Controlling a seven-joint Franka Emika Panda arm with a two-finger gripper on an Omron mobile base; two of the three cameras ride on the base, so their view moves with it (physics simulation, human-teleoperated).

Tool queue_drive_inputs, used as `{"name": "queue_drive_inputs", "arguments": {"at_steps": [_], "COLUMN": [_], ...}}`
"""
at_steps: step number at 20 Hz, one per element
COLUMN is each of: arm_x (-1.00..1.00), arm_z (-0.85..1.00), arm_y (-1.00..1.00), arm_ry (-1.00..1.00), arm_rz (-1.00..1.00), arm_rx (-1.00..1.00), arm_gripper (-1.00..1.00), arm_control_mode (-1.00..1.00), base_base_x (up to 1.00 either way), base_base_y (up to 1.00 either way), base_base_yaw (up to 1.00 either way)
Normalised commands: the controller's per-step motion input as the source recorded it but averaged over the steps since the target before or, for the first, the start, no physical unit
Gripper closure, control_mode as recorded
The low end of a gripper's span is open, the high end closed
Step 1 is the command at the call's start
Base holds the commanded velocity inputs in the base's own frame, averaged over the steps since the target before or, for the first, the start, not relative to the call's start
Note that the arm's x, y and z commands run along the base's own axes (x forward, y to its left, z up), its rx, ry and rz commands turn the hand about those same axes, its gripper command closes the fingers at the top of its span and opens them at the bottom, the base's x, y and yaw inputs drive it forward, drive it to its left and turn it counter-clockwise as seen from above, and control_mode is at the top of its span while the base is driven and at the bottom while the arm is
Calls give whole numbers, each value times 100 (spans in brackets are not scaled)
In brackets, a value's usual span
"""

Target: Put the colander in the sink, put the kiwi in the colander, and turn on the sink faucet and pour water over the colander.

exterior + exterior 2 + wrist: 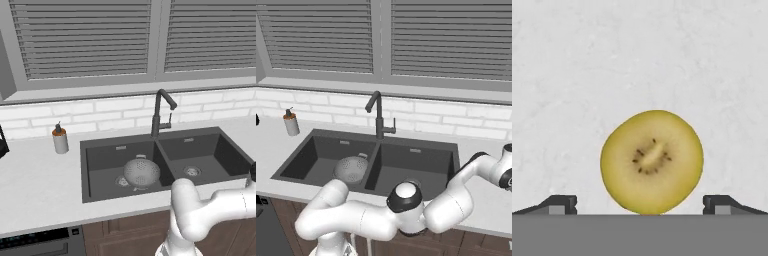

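The kiwi (652, 161) lies cut face up on the pale tabletop (637, 55), centred between the spread fingers (559, 204). It is roundish, so no long axis favours either approach. The colander (141, 172) already sits in the sink (100, 145).

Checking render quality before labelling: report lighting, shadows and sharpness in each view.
Left base view: flat even light, no glare, colander holes slightly soft. Right base view: same flat light, sink walls evenly dark. Hand view: kiwi sharp, no clear shadow on the white counter, open gripper fingertips crisp.

We see a soap bottle (60, 139) standing on the pale surface (35, 185). Behind it are white tiles (100, 114) and closed blinds (82, 37).
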Motion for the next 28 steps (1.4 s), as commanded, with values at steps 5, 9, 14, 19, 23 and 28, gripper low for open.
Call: {"name": "queue_drive_inputs", "arguments": {"at_steps": [5, 9, 14, 19, 23, 28], "arm_x": [8, 0, 0, 0, 0, -9], "arm_z": [-25, -23, -11, -31, -39, -20], "arm_y": [-10, -22, -17, -3, 0, 7], "arm_ry": [1, 4, 3, 5, 2, 0], "arm_rz": [0, 0, 0, -1, 0, 0], "arm_rx": [0, 0, 0, -2, -2, 0], "arm_gripper": [-100, -100, -100, 100, 100, 100], "arm_control_mode": [-100, -100, -100, -100, -100, -100], "base_base_x": [0, 0, 0, 0, 0, 0], "base_base_y": [0, 0, 0, 0, 0, 0], "base_base_yaw": [0, 0, 0, 0, 0, 0]}}
